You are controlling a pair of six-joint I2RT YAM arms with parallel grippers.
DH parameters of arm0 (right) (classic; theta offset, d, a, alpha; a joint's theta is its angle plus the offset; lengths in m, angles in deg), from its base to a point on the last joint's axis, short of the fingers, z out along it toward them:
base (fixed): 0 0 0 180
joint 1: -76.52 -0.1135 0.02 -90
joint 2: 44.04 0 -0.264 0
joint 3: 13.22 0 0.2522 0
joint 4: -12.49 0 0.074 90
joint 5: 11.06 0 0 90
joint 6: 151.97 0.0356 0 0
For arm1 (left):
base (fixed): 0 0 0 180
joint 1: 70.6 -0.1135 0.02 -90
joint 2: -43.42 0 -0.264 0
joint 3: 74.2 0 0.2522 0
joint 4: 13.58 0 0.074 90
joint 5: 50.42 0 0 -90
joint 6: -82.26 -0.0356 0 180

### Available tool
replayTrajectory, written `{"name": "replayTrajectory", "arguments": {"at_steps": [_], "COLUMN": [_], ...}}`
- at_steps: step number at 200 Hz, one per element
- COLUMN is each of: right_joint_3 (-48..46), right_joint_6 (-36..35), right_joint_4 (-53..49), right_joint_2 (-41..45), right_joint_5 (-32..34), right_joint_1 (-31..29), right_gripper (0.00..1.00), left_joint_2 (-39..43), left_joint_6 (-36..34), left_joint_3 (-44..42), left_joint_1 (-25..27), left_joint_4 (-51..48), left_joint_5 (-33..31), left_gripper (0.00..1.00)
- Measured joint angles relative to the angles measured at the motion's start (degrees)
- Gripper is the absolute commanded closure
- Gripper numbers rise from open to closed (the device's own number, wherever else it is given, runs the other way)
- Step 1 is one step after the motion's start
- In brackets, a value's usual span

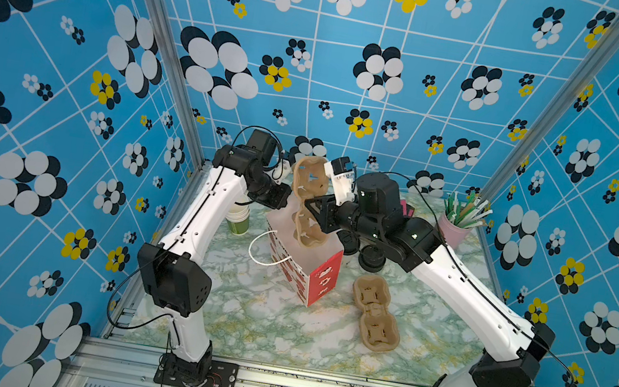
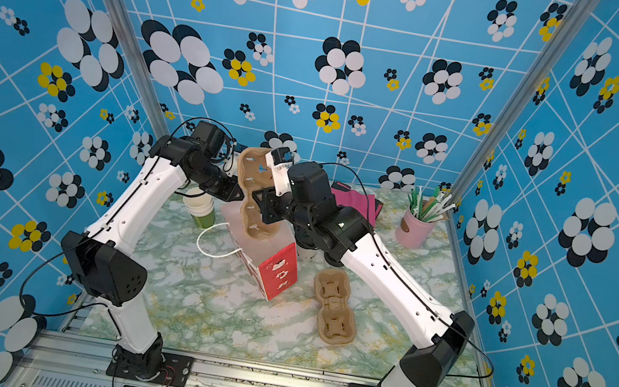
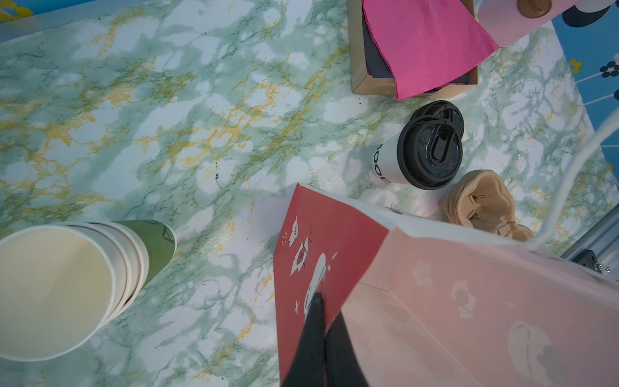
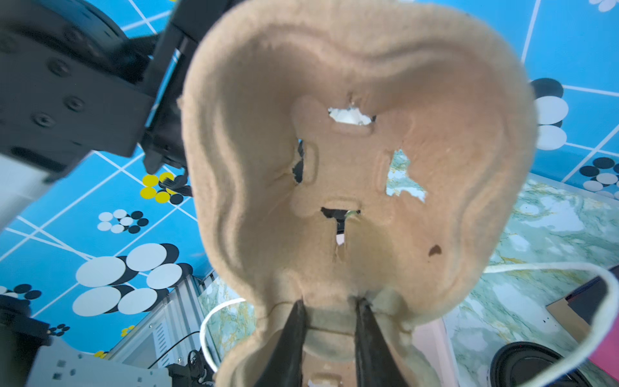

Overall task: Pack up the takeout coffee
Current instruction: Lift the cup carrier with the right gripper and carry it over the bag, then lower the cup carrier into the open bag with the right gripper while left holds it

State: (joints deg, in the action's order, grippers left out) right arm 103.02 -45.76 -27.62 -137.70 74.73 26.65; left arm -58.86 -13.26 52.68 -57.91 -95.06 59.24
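Pinching the rim of the gift bag (image 3: 452,301) with my left gripper (image 3: 323,321), I clasp a pulp cup carrier (image 4: 351,167) by its middle bridge in my right gripper (image 4: 330,308), above the bag's mouth. The takeout coffee (image 3: 418,150) stands upright on the table (image 3: 167,134), beyond my left fingertips, outside the bag.

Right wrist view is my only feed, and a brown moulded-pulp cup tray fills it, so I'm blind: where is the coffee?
Observer: The small white paper cup with black sip lid stands on the marble table, beside the red paper gift bag.
Operator: Is the bag steadied?
Observer: Yes, the left pincer is shut on its rim.
Operator: And my tray?
Observer: In both top views the brown pulp tray hangs on end over the bag's open mouth.
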Motion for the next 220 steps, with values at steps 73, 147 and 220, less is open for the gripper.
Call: {"name": "replayTrajectory", "arguments": {"at_steps": [73, 147, 220], "right_joint_3": [-5.53, -6.12, -4.52], "right_joint_6": [-9.84, -16.13, -19.82], "right_joint_4": [0.00, -4.37, -10.27], "right_joint_2": [-0.17, -1.14, -5.88], "right_joint_5": [0.22, 0.13, -1.75], "right_joint_1": [0.00, 0.00, -0.02], "right_gripper": [0.76, 0.76, 0.76], "left_joint_2": [-0.55, -0.70, 0.09], "left_joint_6": [0.00, 0.00, 0.61], "left_joint_3": [0.63, 1.29, 0.57], "left_joint_1": [-0.81, -1.49, -1.75], "left_joint_4": [-1.01, -2.23, -3.93], "left_joint_5": [1.27, 1.57, 0.68], "left_gripper": [1.00, 1.00, 1.00]}}
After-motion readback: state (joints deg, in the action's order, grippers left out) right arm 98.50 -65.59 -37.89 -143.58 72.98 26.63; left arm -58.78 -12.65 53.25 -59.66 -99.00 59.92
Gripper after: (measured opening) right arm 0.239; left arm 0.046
